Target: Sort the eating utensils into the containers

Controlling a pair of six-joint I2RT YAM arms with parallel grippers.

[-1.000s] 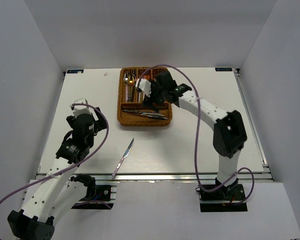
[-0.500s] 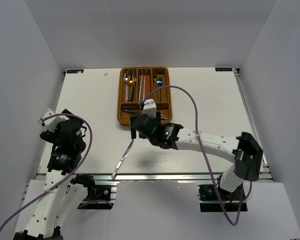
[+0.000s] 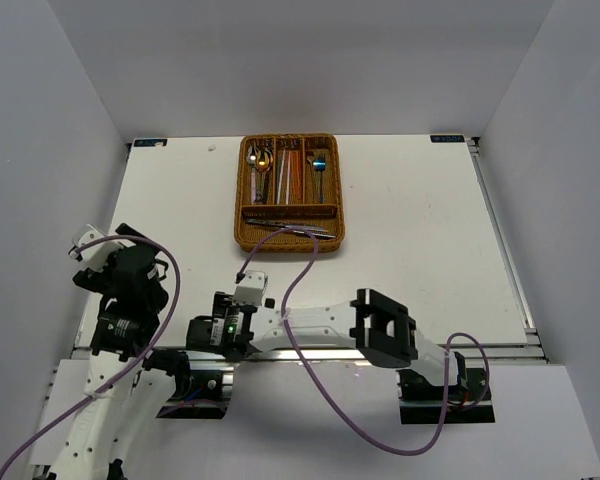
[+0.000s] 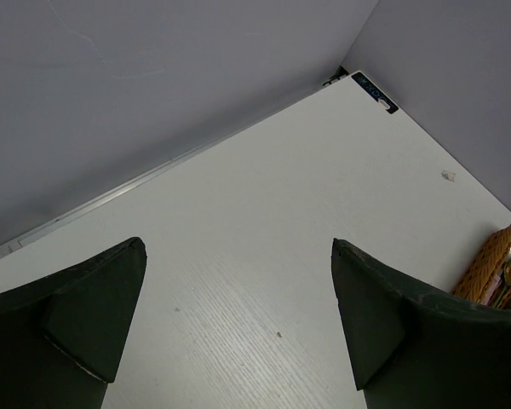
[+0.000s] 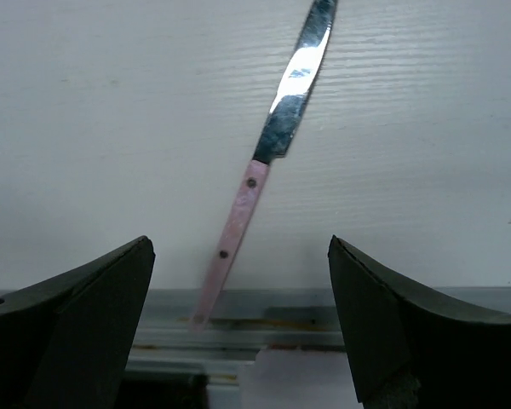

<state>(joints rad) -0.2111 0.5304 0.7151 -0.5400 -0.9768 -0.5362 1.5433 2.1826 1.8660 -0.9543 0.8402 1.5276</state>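
Note:
A knife [image 5: 257, 170] with a shiny blade and a pink handle lies on the white table at its near edge, the handle end out over the metal rail. My right gripper [image 5: 238, 247] is open and hangs over the handle, one finger on each side, not touching it. In the top view my right gripper [image 3: 223, 330] covers the knife. The brown wicker tray [image 3: 238, 200] at the back holds spoons [image 3: 261, 160], chopsticks [image 3: 292, 175], a blue fork [image 3: 319, 168] and knives [image 3: 300, 231] in the crosswise slot. My left gripper [image 3: 115, 268] is open and empty over bare table at the left.
The metal rail [image 5: 264, 319] of the table's front edge runs just under my right gripper. My right arm [image 3: 320, 325] lies stretched along the near edge. The tray's corner [image 4: 494, 264] shows at the right of the left wrist view. White walls enclose the table.
My right arm has swung from the tray down and left to the near edge, over the knife. My left arm has pulled back to the left side.

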